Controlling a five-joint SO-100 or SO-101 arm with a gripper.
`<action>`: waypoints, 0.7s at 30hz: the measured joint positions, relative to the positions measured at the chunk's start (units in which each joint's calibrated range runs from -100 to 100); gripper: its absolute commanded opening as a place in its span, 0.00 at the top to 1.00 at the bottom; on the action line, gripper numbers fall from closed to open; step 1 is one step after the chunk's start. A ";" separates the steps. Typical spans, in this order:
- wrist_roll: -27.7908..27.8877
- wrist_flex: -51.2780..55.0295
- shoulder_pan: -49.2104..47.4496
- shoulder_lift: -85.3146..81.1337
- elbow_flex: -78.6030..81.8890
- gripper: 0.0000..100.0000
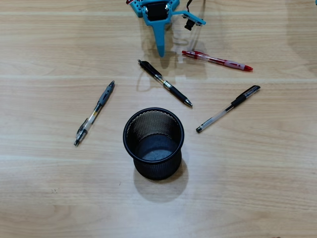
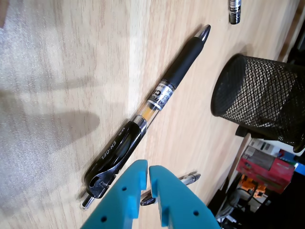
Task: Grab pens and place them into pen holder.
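Four pens lie on the wooden table around the black mesh pen holder [image 1: 153, 144]. In the overhead view the red pen [image 1: 217, 60] is at the upper right. The black pen [image 1: 165, 83] is in the middle, the grey pen [image 1: 95, 113] at the left, and the clear pen with a black cap [image 1: 228, 108] at the right. My teal gripper [image 1: 161, 51] hangs just above the black pen's clip end, shut and holding nothing. In the wrist view the gripper [image 2: 147, 168] sits over the black pen [image 2: 152, 102]. The pen holder [image 2: 259, 98] stands at the right, and a metal pen end [image 2: 187, 179] shows behind the fingers.
Beyond the table edge in the wrist view a red box [image 2: 271, 169] and other clutter sit lower down. The clear pen's dark end [image 2: 233, 12] reaches in at the top of that view. Bare wood surrounds the holder.
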 measured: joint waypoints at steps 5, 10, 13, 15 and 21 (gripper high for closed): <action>-0.05 0.00 1.05 0.00 0.00 0.98; -0.05 0.00 1.05 0.00 0.00 0.98; -0.05 0.00 1.05 0.00 0.00 0.98; -0.05 0.00 1.05 0.00 0.00 0.98; -0.05 0.00 1.05 0.00 0.00 0.98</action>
